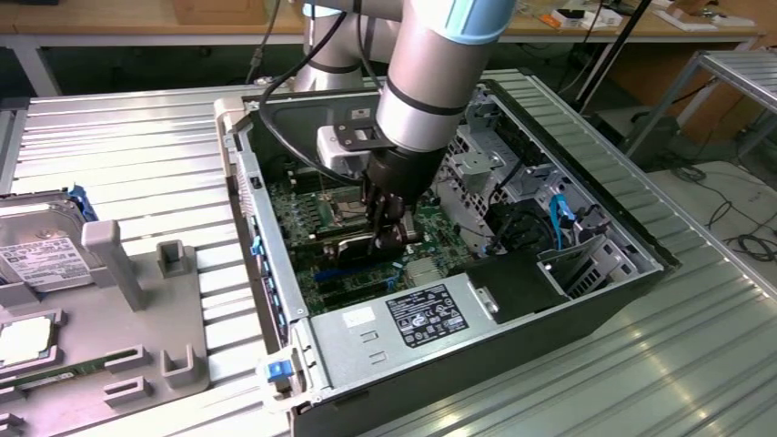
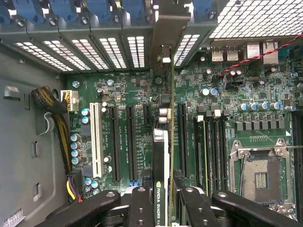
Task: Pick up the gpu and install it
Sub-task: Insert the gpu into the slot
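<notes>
"NVIDIA QUADRO" gpu [image 2: 161, 156] in gripper [image 2: 163, 201]

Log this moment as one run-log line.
arm: reaching inside open computer case | jaws: shut on thin black NVIDIA card | card: edge-on over green motherboard slots | seated: cannot tell

This is looking like a robotics lab or an electronics workshop. An open computer case [image 1: 486, 273] is lying on a ribbed metal table [image 1: 146, 155], and a robot arm [image 1: 425, 82] is reaching down into it. Behind the case, wooden workbenches [image 1: 122, 32] are standing with cables and small parts on them. Beside the case, on the exterior view's left, a grey fixture [image 1: 134, 300] is holding a hard drive [image 1: 36, 246].
</notes>
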Robot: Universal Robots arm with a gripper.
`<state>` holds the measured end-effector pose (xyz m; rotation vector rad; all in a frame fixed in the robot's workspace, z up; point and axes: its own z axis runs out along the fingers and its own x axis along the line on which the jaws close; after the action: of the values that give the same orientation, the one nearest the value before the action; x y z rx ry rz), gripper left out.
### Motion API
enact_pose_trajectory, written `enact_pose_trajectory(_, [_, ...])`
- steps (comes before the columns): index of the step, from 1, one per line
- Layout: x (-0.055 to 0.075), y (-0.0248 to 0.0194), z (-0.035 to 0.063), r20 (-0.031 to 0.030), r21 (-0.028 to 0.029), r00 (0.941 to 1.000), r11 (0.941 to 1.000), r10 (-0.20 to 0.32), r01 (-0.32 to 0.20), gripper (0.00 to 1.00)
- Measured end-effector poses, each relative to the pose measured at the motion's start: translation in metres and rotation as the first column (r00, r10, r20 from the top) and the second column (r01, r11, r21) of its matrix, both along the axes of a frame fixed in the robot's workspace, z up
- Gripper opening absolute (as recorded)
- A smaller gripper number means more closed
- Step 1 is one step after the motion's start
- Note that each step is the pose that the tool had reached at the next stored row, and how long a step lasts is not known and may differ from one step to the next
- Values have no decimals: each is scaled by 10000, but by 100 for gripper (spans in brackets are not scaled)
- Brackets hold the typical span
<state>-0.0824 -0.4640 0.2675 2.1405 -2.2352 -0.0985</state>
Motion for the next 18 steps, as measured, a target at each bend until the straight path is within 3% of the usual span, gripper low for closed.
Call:
enact_pose_trajectory(4, [-1,0,-32,-1,0,10000,10000,2,-2,27])
enact_pose_trajectory(18, [-1,11,-9,-8,11,10000,10000,36,-36,27])
